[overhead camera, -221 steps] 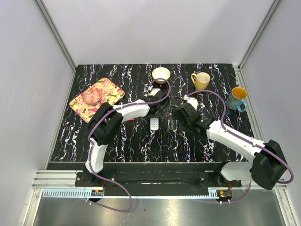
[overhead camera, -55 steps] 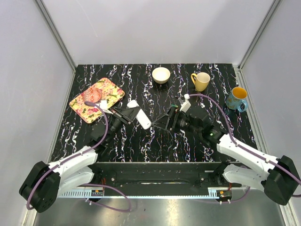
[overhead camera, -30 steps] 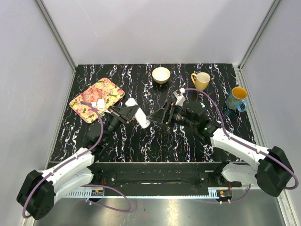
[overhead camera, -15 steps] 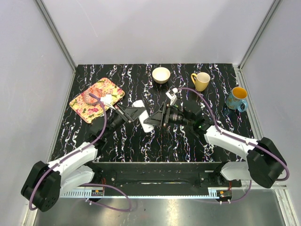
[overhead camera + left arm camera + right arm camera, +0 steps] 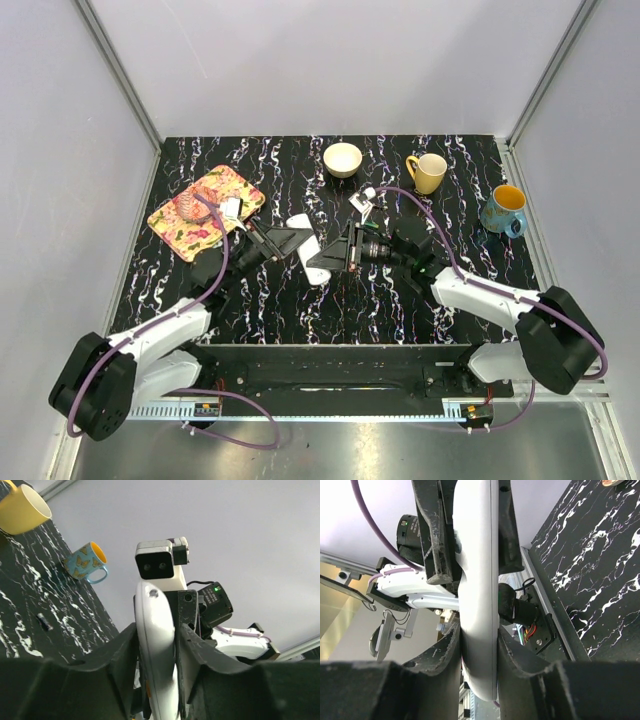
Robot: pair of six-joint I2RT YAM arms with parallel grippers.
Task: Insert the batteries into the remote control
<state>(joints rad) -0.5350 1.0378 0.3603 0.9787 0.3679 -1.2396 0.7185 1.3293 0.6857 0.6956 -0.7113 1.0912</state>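
From above, the remote control [image 5: 300, 224] is seen at mid-frame, held clear of the desk [image 5: 330, 315]. It is caught between the left tool [image 5: 283, 240] and the right tool [image 5: 325, 255], which meet nose to nose. A cream bowl [image 5: 343, 160], a yellow mug [image 5: 427, 172] and a blue mug [image 5: 503, 208] are strung from the upper middle toward the right edge. A floral tray [image 5: 205, 212] is seen at upper left. The batteries cannot be picked out from this height.

Over to the left wrist view, where the remote is shown standing up the centre of the frame, clenched between the left tool's fingers. Its upper end is flanked by the right tool's dark fingers, with that arm's camera box just above. At the left edge a small dark cylinder [image 5: 45, 621] is seen lying loose on the desk and is taken to be one battery. A second is not in sight.

In the right wrist view the remote is presented edge-on, down the middle. The right tool's pads [image 5: 451, 652] lie against both flat sides at the bottom, so it is judged to be grasping the remote. The left tool's fingers are clamped on it at the top.

The task is judged to be at an early stage. The remote is shared between both tools, at least one battery lies unloaded on the desk, and the compartment itself is not shown. All the loading appears to be left.

No brand, label or lettering can be read anywhere; only a butterfly pattern on the blue mug is noted.
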